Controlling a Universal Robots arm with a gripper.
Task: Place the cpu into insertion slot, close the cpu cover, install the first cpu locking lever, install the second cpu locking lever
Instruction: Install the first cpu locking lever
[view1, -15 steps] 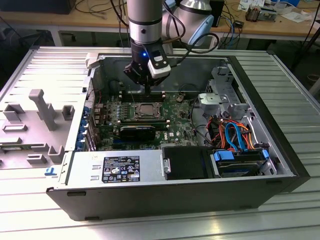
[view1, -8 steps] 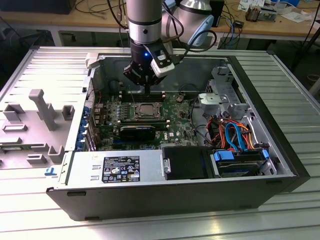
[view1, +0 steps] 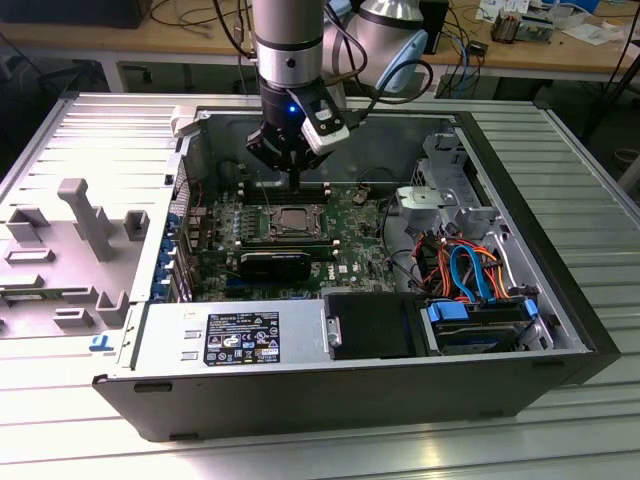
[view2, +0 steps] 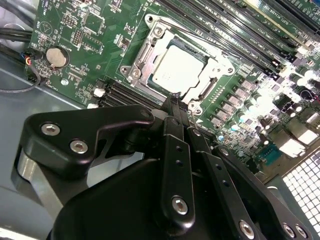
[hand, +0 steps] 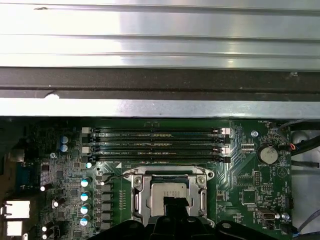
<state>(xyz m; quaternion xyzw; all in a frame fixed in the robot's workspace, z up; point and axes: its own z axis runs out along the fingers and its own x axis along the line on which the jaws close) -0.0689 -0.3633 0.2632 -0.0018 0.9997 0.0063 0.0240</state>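
From where I stand, the ridged metal counter (view1: 560, 440) carries one open computer case (view1: 300, 410) lying on its side. At the exterior view's left, a cluster of grey plastic fixtures (view1: 85, 215) sits on a flat grey base beside the case. Next comes one grey power supply box (view1: 235, 335) in the case's near corner, and behind it one green motherboard (view1: 215, 225).

On that board I count four long memory slots (hand: 157, 145) in the first wrist view, one coin battery (hand: 269, 154), and one socket. The cpu (view2: 177, 67) sits in that socket, silvery top up, and the cpu cover (view2: 142, 57) lies down flat around it, its open middle framing the chip.

One arm (view1: 290, 40) hangs straight down into the case, wrist vertical, a small blue light glowing on it. Its pincer (view2: 176, 100) points down at the socket's edge, right beside the cpu. The two fingers (view2: 175, 135) are drawn together at their tips, with nothing visible between them. Whether the tips touch the socket I cannot tell.

Further right lie a bundle of orange and blue cables (view1: 465, 270) and one drive (view1: 475, 330).
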